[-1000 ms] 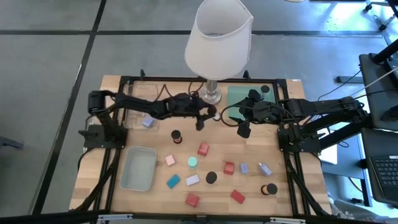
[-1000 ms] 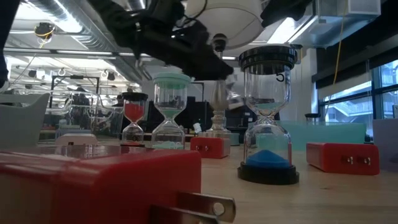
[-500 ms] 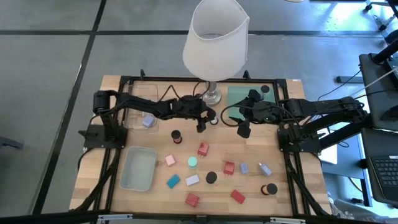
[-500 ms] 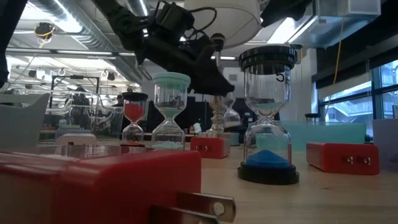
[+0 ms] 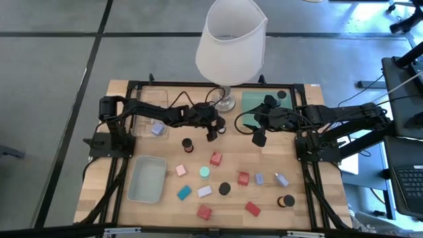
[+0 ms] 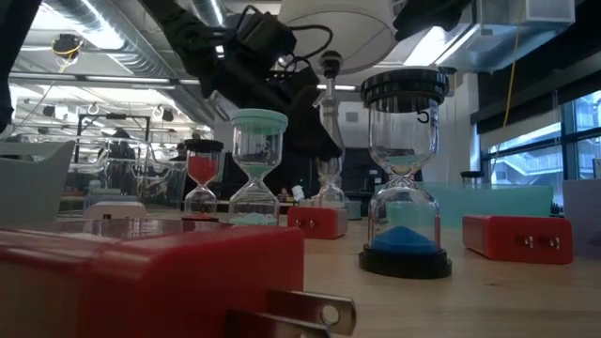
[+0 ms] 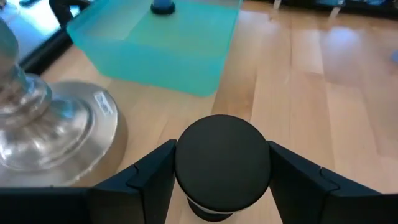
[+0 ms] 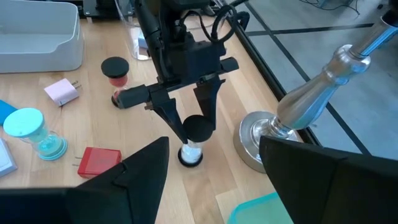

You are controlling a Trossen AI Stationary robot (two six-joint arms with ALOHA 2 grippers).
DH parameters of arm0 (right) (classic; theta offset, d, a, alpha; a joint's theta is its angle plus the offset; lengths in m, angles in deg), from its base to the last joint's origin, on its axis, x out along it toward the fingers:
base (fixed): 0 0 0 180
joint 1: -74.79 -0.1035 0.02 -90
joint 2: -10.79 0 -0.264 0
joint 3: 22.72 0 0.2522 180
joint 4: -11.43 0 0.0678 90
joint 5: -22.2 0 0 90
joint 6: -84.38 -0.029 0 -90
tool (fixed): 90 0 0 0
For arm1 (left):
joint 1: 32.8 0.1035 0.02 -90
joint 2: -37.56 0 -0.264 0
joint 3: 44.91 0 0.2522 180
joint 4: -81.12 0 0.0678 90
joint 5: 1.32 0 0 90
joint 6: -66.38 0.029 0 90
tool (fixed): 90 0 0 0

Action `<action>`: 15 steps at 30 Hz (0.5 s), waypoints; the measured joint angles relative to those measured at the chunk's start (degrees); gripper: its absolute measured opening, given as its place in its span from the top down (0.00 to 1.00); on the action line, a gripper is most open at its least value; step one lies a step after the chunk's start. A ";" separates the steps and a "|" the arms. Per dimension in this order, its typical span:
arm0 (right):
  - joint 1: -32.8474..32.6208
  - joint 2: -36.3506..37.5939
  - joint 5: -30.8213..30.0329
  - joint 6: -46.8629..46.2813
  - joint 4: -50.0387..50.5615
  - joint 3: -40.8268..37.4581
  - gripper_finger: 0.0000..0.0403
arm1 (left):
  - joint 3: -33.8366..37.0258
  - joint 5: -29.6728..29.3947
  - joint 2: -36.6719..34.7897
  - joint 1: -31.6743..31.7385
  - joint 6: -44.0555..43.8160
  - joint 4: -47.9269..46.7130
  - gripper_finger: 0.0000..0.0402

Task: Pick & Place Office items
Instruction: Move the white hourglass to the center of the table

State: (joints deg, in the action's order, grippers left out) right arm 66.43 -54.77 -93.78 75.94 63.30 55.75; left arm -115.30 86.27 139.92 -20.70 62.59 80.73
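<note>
Left end effector (image 8: 198, 127) has moved lower beside lamp base (image 8: 264, 140), fingers snug round black-capped sand timer (image 7: 222, 167) now standing on counter (image 5: 231, 198). Looks like set-down nearly done. Right end effector (image 5: 259, 138) waits nearby, fingers wide.

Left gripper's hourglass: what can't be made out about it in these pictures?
- High view: the left gripper, shut on the hourglass, covers it from above.
- Left wrist view: its black cap hides the glass and base, so contact with the table is unseen there.
- Low view: it cannot be picked out against the dark arm; the near red block is blurred and cut off.
- The right gripper waits open nearby.
</note>
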 joint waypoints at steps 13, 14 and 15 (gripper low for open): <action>0.02 0.00 0.00 -0.02 0.00 0.00 0.37 | 0.00 0.50 0.00 0.00 -0.37 -1.16 0.45; 0.02 0.00 0.02 -0.02 0.00 0.00 0.37 | 0.00 0.48 0.00 0.00 -0.14 -1.17 0.45; 0.00 0.00 -0.02 -0.02 0.00 0.00 0.37 | 0.00 0.48 0.00 0.00 -0.09 -1.18 0.45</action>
State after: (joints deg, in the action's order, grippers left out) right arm 66.43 -54.77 -93.79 75.92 63.30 55.75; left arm -115.30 86.75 139.92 -20.70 62.50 79.55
